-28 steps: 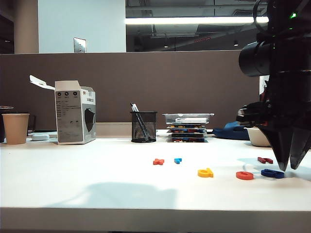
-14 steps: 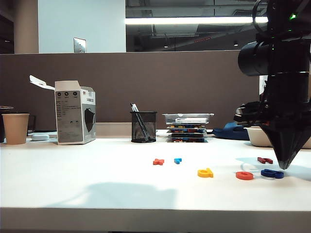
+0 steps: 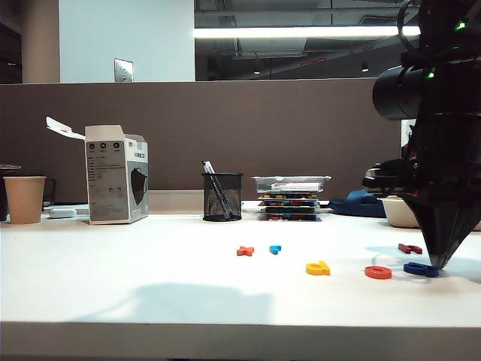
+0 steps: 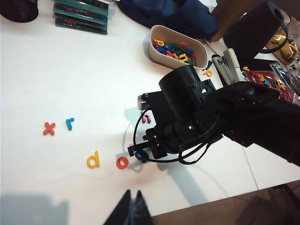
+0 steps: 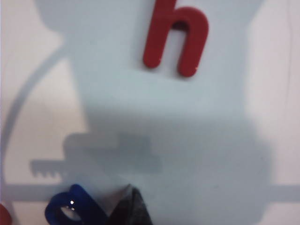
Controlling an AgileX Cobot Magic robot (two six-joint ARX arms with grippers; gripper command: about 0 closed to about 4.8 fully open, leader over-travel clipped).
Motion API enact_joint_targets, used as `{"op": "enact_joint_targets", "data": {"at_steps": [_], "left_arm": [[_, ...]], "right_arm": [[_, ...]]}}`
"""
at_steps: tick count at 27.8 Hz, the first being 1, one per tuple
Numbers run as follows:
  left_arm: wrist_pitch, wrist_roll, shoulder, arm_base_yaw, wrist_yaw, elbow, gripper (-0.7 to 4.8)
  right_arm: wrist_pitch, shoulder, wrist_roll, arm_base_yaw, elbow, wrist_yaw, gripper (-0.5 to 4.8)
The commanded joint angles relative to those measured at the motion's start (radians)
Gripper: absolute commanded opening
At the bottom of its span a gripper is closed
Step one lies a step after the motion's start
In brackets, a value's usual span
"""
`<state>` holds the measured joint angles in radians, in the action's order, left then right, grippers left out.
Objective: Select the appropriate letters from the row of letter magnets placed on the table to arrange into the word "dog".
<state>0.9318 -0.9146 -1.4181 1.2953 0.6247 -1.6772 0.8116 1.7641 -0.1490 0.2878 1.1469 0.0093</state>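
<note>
My right hand [image 3: 442, 265] has just snapped closed next to the dark blue letter [image 3: 419, 268], low on the desk [image 3: 150, 278] beside the orange-red "o" [image 3: 378, 272]. My left hand [image 4: 132, 208] hangs shut, away.

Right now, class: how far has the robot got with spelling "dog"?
Done: yellow plastic letter d and orange-red ring o lie side by side. In hand: the shut right gripper is empty, next to the dark blue letter beside the o. Left gripper idle, shut.

You see a brown wall panel [image 3: 225, 128] behind the desk's back edge, and a long bright ceiling light [image 3: 301, 32] above.
</note>
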Motion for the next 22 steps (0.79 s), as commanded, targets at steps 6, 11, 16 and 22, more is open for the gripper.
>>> {"op": "enact_joint_targets", "data": {"at_steps": [6,11,16,22], "left_arm": [[-0.005,0.002,0.002,-0.001,0.003,-0.002,-0.06],[-0.005,0.002,0.002,-0.001,0.003,-0.002,-0.06],[-0.005,0.002,0.002,-0.001,0.003,-0.002,-0.06],[-0.005,0.002,0.002,-0.001,0.003,-0.002,-0.06]], "right_arm": [[0.029,0.014,-0.001,0.005,-0.025,-0.099,-0.03],[0.053,0.014,-0.001,0.006,-0.025,-0.098,-0.03],[0.06,0.014,-0.003,0.005,-0.024,-0.056,-0.03],[0.076,0.014,-0.008,-0.01,-0.023,0.077,-0.02]]}}
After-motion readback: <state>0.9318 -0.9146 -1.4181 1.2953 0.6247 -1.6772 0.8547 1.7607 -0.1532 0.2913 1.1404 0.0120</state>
